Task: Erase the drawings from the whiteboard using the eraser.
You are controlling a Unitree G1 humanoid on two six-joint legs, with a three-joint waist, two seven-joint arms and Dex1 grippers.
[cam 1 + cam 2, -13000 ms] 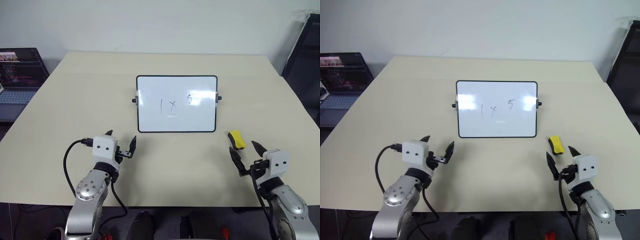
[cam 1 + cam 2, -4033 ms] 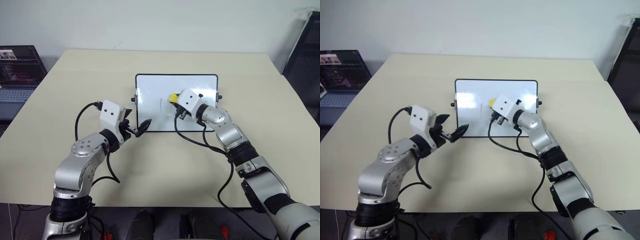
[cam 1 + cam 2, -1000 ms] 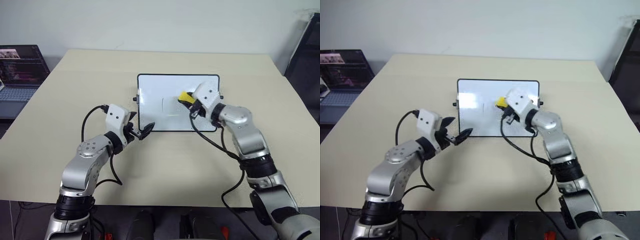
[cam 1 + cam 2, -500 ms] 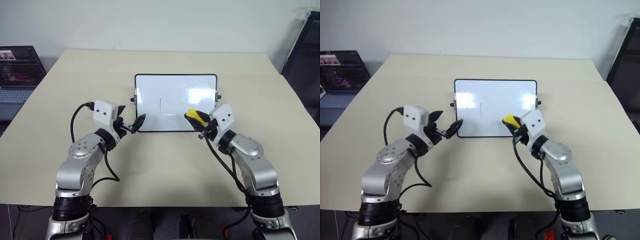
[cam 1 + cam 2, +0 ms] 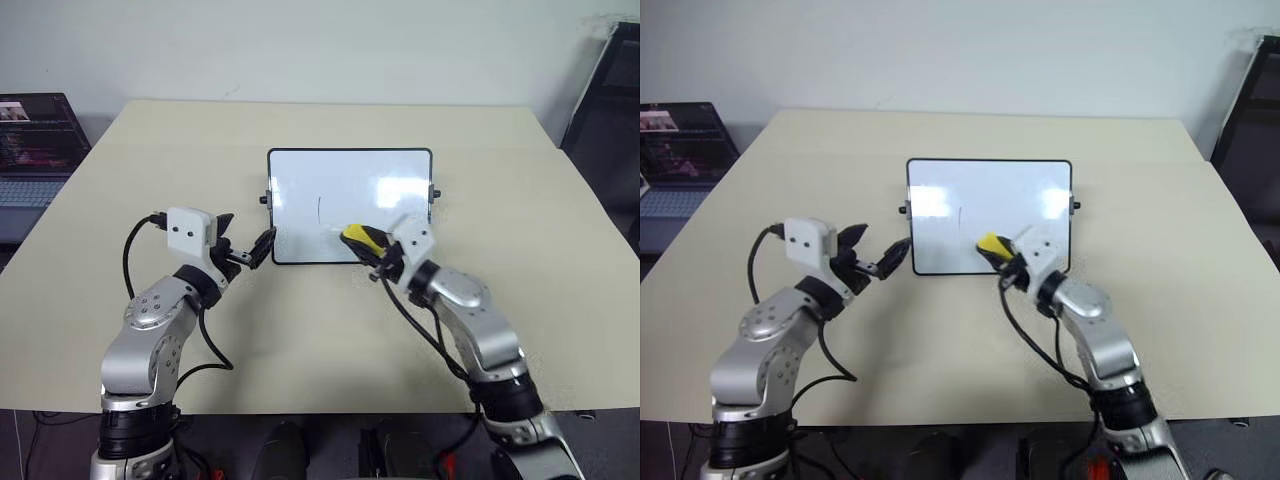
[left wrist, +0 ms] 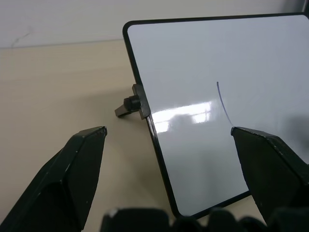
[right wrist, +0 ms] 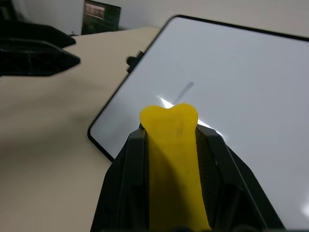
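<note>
Both arms are built of rounded silver-grey metal segments joined by black bands at the joints. Small round screw heads dot the silver housing of the left forearm. Each wrist carries a white, box-like block with two small dark dots on its face. A black cable loops out from each white block and runs back along its arm. The left end effector (image 5: pixel 252 251) has two black, tapering, pointed fingers. The right end effector (image 5: pixel 372 248) has the same black fingers, broad and angular near their base.
</note>
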